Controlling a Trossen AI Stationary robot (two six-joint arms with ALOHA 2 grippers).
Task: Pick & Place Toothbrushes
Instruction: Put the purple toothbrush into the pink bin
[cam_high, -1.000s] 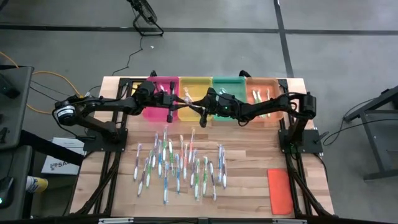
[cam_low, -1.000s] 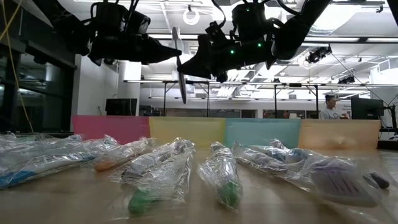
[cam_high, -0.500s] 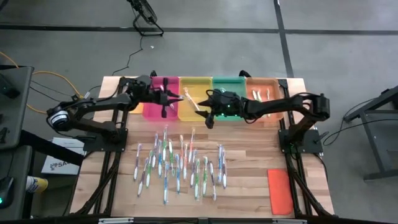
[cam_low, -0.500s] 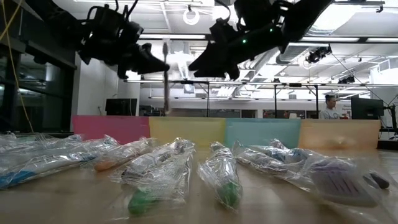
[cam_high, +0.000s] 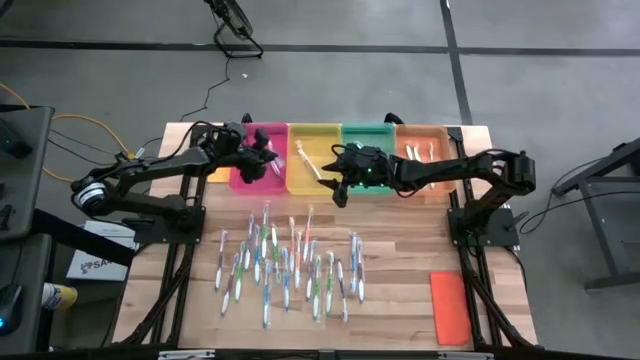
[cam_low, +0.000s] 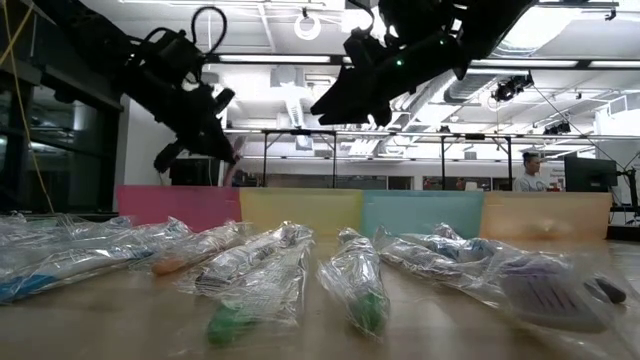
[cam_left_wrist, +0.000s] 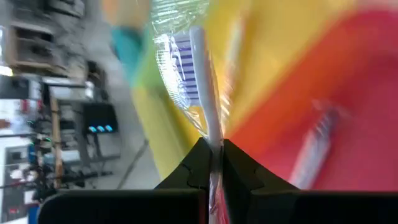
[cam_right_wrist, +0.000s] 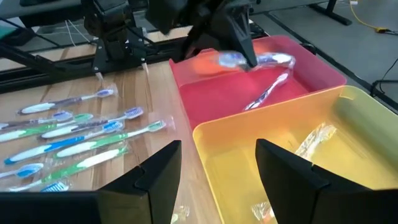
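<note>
Four trays are lined up along the far edge of the table (cam_high: 400, 245): a pink tray (cam_high: 262, 145), a yellow tray (cam_high: 312, 150), a green tray (cam_high: 375, 133) and an orange tray (cam_high: 425, 145). Over the pink tray the left gripper (cam_high: 262, 165) is seen, its fingers pressed together on a wrapped toothbrush (cam_left_wrist: 202, 93); this grip is shown clearly only in the left wrist view. In the right wrist view one toothbrush (cam_right_wrist: 267, 93) is seen lying in the pink tray, and a wrapped one (cam_right_wrist: 311, 138) in the yellow tray. Many loose toothbrushes (cam_high: 290, 265), too many to be counted exactly, are spread on the middle of the table. Over the yellow and green trays the right gripper (cam_high: 335, 185) is held with its fingers wide and nothing between them. One flat orange lid (cam_high: 450, 308) is lying near the right front corner.
</note>
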